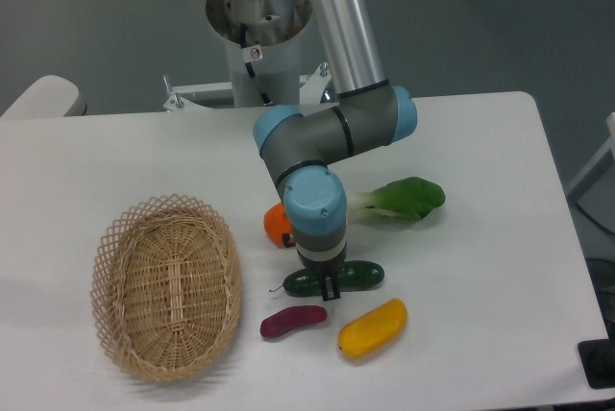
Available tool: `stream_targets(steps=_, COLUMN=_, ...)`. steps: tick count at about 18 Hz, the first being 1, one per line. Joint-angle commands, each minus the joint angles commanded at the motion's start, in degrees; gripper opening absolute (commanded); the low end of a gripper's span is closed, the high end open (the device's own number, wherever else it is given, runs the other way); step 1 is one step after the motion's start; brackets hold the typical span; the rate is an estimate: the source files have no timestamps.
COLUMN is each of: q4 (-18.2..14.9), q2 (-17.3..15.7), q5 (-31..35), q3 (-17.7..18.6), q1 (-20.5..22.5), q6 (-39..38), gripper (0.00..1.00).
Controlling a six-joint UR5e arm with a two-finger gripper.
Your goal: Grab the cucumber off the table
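1. Wicker basket [166,286] at left on the white table [86,171], oval, nothing visible inside.
2. Purple eggplant-like piece [293,321] right of the basket, just below the cucumber.
3. Orange [276,225] partly hidden behind the arm's wrist.
4. Cucumber [360,276], dark green, lying roughly left-right on the table, thin stem tip pointing left.
5. Gripper [330,288] pointing straight down over the cucumber's middle; dark fingertips overlap it. Jaw opening: cannot tell, wrist blocks the view.
6. Yellow piece [373,327] below-right of the cucumber, close but apart.
7. Bok choy [404,200] above-right, apart from the cucumber.
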State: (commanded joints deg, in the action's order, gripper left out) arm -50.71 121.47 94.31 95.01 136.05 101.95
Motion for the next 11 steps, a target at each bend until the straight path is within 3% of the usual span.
stream_targets(steps=6, q4=-4.21, q2=-4.48, q5=-2.8, q3=-4.3, q1=1.84, q6=-0.09, gripper=0.25)
stream_targets(steps=11, q4=-14.92, q2=-6.95, q5=-9.92, q3=-12.37, q1=5.0, q6=-0.26, gripper=0.25)
